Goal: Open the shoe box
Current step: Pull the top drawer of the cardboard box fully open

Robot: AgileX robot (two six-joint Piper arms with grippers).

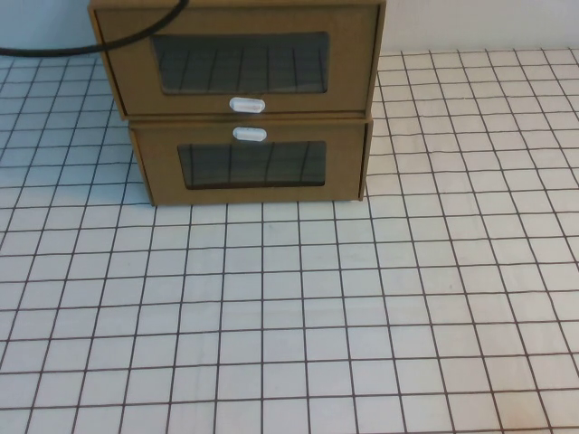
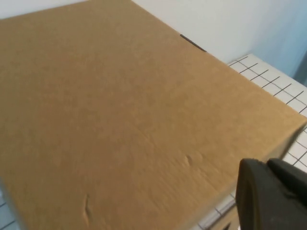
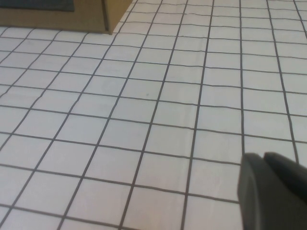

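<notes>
High view: two brown shoe boxes sit stacked at the upper left of the frame, the upper box (image 1: pixel 237 59) on the lower box (image 1: pixel 251 163). Each has a white pull tab (image 1: pixel 247 105) on its windowed front. Neither hand shows. The checked tabletop (image 1: pixel 362 316) in front gives room to draw a front out.

Left wrist view: the left hand (image 2: pixel 272 194) hovers over the upper box's top near its front edge. Whether it is spread or pressed together, I cannot tell. It should drop past that edge and catch the tab squarely.

Right wrist view: the right hand (image 3: pixel 273 191), pressed together, hangs over the tabletop, off the lower box's corner.
</notes>
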